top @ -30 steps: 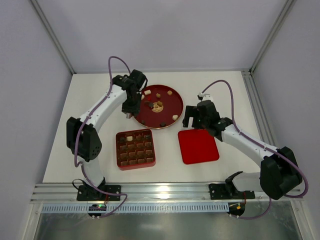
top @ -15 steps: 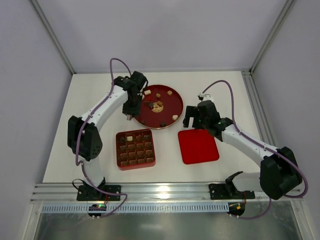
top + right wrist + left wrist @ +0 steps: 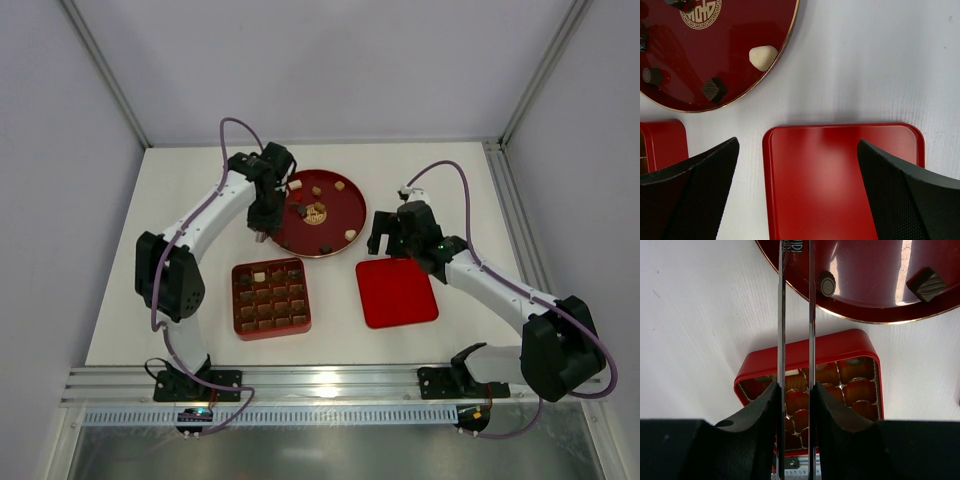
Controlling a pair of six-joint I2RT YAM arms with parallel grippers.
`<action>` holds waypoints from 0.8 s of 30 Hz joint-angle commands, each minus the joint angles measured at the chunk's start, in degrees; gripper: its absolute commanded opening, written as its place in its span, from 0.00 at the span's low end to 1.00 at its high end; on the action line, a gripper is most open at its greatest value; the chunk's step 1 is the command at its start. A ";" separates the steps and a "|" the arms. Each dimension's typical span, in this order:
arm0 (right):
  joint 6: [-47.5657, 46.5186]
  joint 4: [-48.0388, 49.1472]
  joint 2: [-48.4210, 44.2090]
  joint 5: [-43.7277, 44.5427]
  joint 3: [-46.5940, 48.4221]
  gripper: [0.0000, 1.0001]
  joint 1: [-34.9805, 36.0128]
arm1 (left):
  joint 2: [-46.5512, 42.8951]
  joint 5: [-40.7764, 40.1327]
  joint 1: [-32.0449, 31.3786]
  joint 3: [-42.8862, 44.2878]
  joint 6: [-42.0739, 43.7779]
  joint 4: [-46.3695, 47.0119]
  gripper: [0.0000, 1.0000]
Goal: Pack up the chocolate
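Several pieces of chocolate [image 3: 318, 210], dark, tan and cream, lie on a round red plate [image 3: 340, 215]. My left gripper [image 3: 260, 228] hangs over the plate's left rim, shut on thin metal tongs [image 3: 781, 315]. The blades stand a little apart with a dark, pale-marked piece showing between them, and their tips run off the top of the left wrist view. Below them lies the square red tray [image 3: 805, 352] with gold-lined cells; one cell holds a cream piece [image 3: 259, 276]. My right gripper [image 3: 797, 144] is open and empty above the far edge of the flat red lid [image 3: 840, 175].
In the left wrist view a round dark piece [image 3: 827, 286] and a dark cube [image 3: 926, 284] sit near the plate's rim [image 3: 870, 315]. The right wrist view shows a cream piece [image 3: 763, 57] and a dark cube [image 3: 714, 89] by the plate's edge.
The left arm has shifted very slightly by the plate's left rim, still holding the tongs. The right gripper has barely moved and stays open.
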 commanded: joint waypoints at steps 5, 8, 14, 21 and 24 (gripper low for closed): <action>-0.51 1.52 -1.84 0.32 -0.18 1.00 -0.44 | 1.54 1.70 -0.95 3.86 -0.34 0.95 0.32; -0.60 1.35 -1.84 0.32 -0.10 1.00 -0.52 | 2.68 1.62 -1.39 5.10 -0.25 0.34 0.32; -0.60 1.34 -2.28 0.23 -0.36 1.00 -0.88 | 1.98 -0.40 -1.39 4.84 0.36 -0.63 0.33; -0.51 1.43 -2.19 -0.04 -0.27 1.00 -0.88 | 1.10 -2.25 -1.30 4.05 1.07 -1.34 0.34; -0.60 1.26 -2.37 0.14 -0.36 1.00 -0.88 | 0.31 -2.16 -1.21 3.26 1.42 -1.51 0.35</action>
